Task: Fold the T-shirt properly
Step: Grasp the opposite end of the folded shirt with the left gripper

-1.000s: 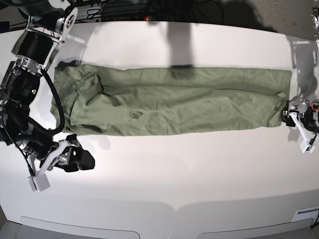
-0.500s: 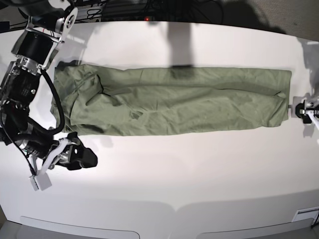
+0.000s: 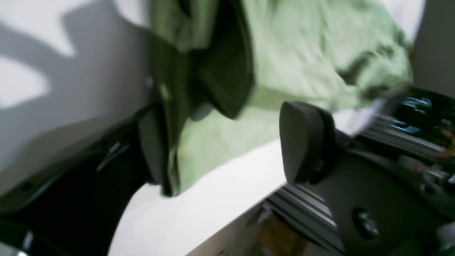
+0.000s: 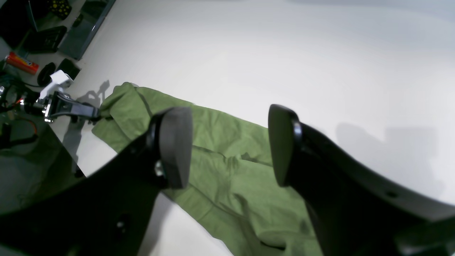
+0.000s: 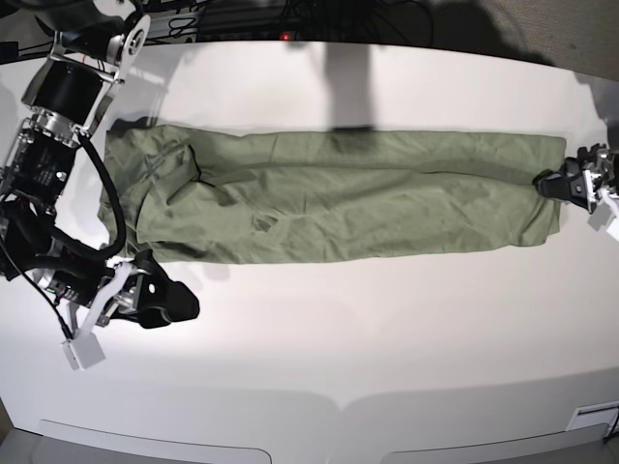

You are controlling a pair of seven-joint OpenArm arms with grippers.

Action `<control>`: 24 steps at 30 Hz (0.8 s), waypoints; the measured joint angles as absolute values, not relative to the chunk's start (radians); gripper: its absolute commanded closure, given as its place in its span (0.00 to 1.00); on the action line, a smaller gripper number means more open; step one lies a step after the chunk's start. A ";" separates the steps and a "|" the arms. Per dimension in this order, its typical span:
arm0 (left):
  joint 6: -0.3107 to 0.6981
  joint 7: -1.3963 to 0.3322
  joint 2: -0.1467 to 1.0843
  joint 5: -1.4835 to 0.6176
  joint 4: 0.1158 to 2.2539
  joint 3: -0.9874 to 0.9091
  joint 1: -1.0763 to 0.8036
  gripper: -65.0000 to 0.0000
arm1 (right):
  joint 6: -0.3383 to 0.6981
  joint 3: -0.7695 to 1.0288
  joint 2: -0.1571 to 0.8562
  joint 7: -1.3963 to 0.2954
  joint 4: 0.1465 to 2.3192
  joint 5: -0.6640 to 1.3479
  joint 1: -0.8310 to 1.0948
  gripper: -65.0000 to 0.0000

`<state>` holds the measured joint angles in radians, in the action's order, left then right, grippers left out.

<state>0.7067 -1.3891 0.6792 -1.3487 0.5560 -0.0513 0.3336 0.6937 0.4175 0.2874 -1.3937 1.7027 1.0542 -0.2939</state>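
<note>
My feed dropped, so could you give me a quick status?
Left gripper open at shirt edge. Right gripper open, off cloth. Nothing in the way.

There is one wrinkled sage-green short-sleeved cotton T-shirt [image 5: 329,198] lying on one white table [image 5: 368,338], with two black robot arms, each ending in one two-fingered black gripper, the left gripper [image 5: 559,183] and the right gripper [image 5: 174,302], making two grippers altogether.
</note>
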 measured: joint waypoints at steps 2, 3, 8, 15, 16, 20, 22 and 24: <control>0.706 -1.391 0.671 -1.355 0.556 -0.052 0.333 0.30 | 0.694 0.418 0.288 -1.394 1.703 1.053 -0.294 0.47; 0.706 -1.390 0.665 -1.352 0.556 -0.052 0.336 0.30 | 0.694 0.418 0.288 -1.394 1.703 1.053 -0.294 0.47; 0.706 -1.388 0.644 -1.364 0.556 -0.052 0.336 0.30 | 0.694 0.418 0.288 -1.393 1.703 1.054 -0.294 0.47; 0.706 -1.386 0.642 -1.365 0.556 -0.052 0.336 0.31 | 0.694 0.418 0.287 -1.394 1.703 1.054 -0.294 0.47; 0.706 -1.386 0.642 -1.365 0.556 -0.052 0.336 0.31 | 0.694 0.418 0.288 -1.394 1.703 1.054 -0.294 0.47; 0.706 -1.386 0.642 -1.366 0.556 -0.052 0.336 0.33 | 0.694 0.418 0.287 -1.394 1.703 1.054 -0.294 0.47; 0.706 -1.362 0.641 -1.356 0.556 -0.052 0.336 0.44 | 0.694 0.418 0.287 -1.394 1.703 1.054 -0.294 0.47; 0.703 -1.339 0.636 -1.333 0.556 -0.051 0.335 0.64 | 0.694 0.418 0.288 -1.394 1.703 1.054 -0.294 0.47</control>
<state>0.7033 -1.3388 0.6357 -1.3331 0.5560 -0.0513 0.3347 0.6937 0.4175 0.2878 -1.3937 1.7027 1.0538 -0.2939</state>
